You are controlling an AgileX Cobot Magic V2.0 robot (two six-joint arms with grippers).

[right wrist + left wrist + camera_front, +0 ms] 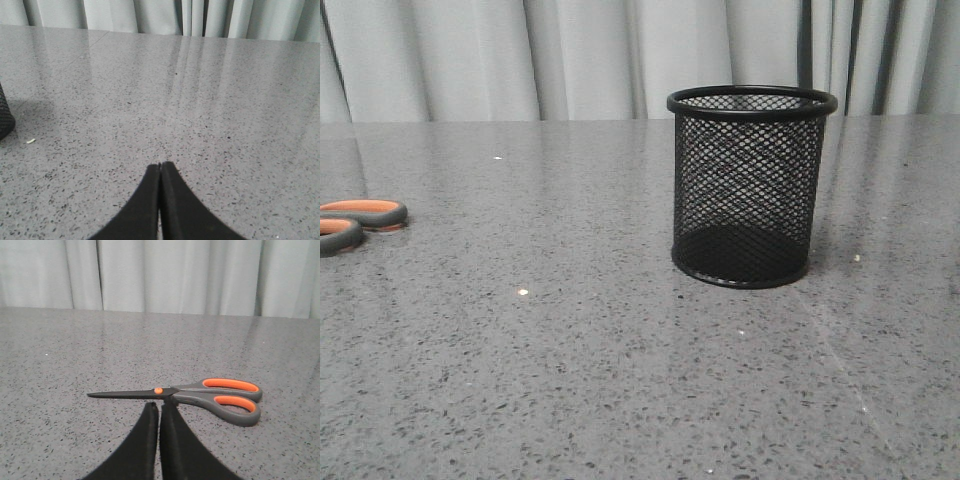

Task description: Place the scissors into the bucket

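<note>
scissors flat on surface, far left | bucket upright on surface, right of centre, well apart from scissors | curtain behind

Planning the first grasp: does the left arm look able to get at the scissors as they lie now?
Probably yes. The scissors lie flat on the table just ahead of the left gripper, nothing between them. Its fingers are shut, so they must open first.
</note>
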